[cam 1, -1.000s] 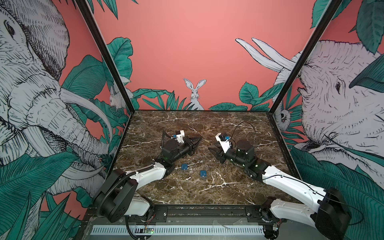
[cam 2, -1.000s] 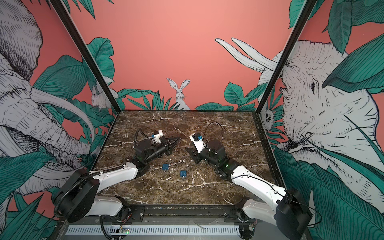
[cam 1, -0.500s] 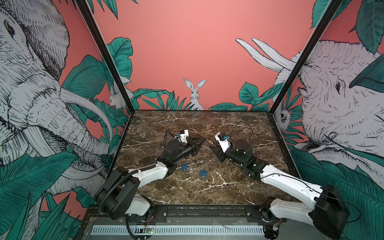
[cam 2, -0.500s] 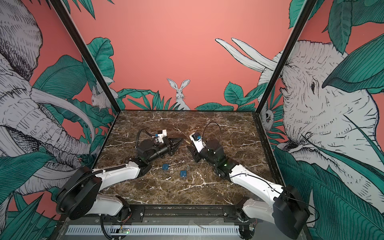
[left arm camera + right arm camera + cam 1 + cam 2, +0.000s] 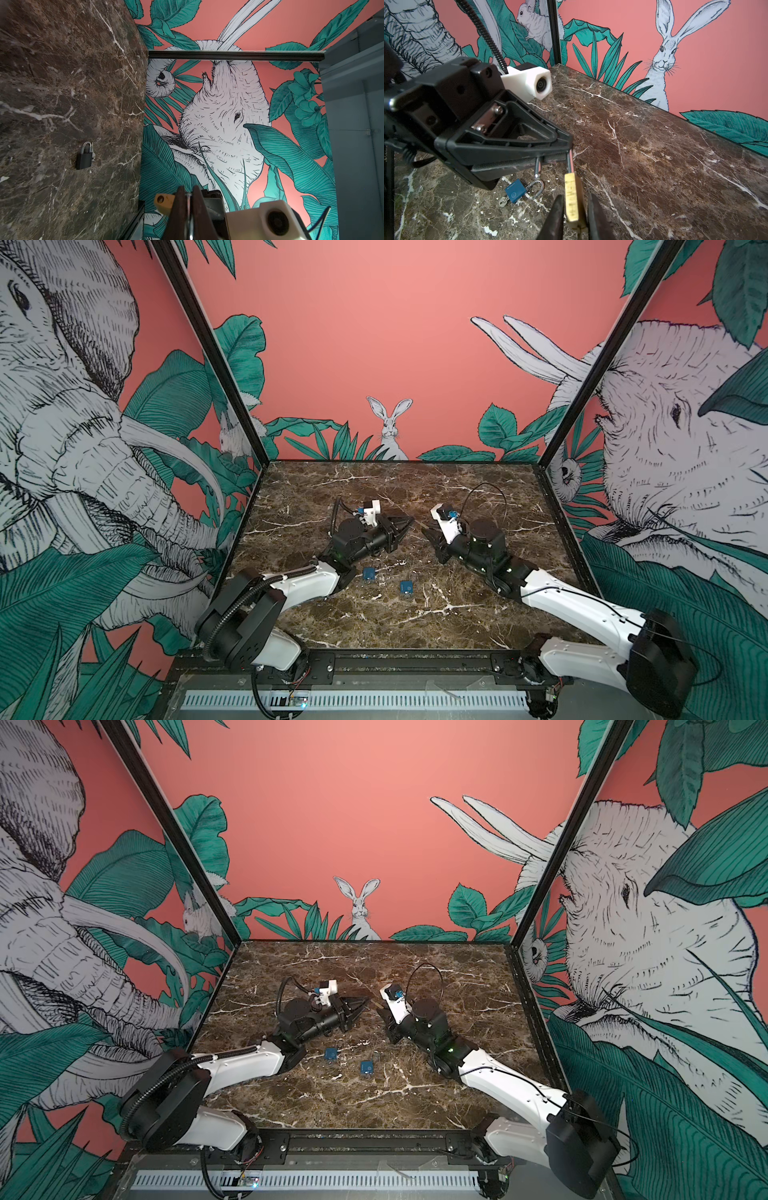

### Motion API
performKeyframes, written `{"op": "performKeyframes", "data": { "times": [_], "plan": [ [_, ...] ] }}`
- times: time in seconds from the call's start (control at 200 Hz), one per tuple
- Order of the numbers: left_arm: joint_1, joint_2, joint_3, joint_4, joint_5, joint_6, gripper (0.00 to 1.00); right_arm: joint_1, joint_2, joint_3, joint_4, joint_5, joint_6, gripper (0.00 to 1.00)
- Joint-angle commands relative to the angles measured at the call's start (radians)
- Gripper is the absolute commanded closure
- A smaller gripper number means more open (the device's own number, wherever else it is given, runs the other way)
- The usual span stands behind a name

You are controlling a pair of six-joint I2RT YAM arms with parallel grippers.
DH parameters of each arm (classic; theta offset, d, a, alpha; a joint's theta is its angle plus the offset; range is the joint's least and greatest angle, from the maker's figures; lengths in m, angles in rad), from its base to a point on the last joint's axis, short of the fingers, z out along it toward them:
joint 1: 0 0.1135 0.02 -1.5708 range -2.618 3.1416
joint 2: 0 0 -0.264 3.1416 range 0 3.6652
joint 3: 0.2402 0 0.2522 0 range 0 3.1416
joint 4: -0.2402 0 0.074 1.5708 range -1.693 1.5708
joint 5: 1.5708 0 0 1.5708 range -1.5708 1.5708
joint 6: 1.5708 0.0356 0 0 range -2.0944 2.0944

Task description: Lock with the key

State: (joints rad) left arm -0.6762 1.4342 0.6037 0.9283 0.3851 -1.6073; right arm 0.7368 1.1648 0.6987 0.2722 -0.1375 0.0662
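A brass padlock hangs by its silver shackle from my left gripper, which is shut on the shackle's bow. The shackle's short leg stands free of the body, so the lock is open. My right gripper has a finger on each side of the brass body and is shut on it. In both top views the two grippers meet tip to tip above the table's middle. Whether a key sits in the brass padlock's underside I cannot tell.
Two blue padlocks lie on the marble table in front of the grippers. One of them has an open shackle and a small silver key. A black padlock lies under the right arm.
The right gripper's fingers have closed in on the brass padlock body. Both grippers have edged a little toward each other; the left one stays shut on the shackle.
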Motion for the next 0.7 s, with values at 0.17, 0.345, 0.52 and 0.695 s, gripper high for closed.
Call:
{"op": "performKeyframes", "data": {
  "times": [0.17,0.345,0.52,0.695],
  "plan": [
    [-0.009,0.0,0.036,0.075,0.01,-0.003,1.0,-0.002,-0.031,0.01,0.043,0.011,0.03,0.89],
    [-0.01,0.008,0.037,0.095,0.018,0.006,1.0,-0.022,-0.04,-0.007,0.064,-0.026,0.082,1.0],
    [0.015,-0.011,0.081,-0.003,0.11,0.155,0.26,-0.116,-0.035,0.04,-0.041,-0.203,0.215,1.0],
    [0.069,-0.144,0.091,-0.304,0.125,0.482,0.03,-0.188,-0.031,0.109,-0.192,-0.435,0.289,1.0]
  ]
}}
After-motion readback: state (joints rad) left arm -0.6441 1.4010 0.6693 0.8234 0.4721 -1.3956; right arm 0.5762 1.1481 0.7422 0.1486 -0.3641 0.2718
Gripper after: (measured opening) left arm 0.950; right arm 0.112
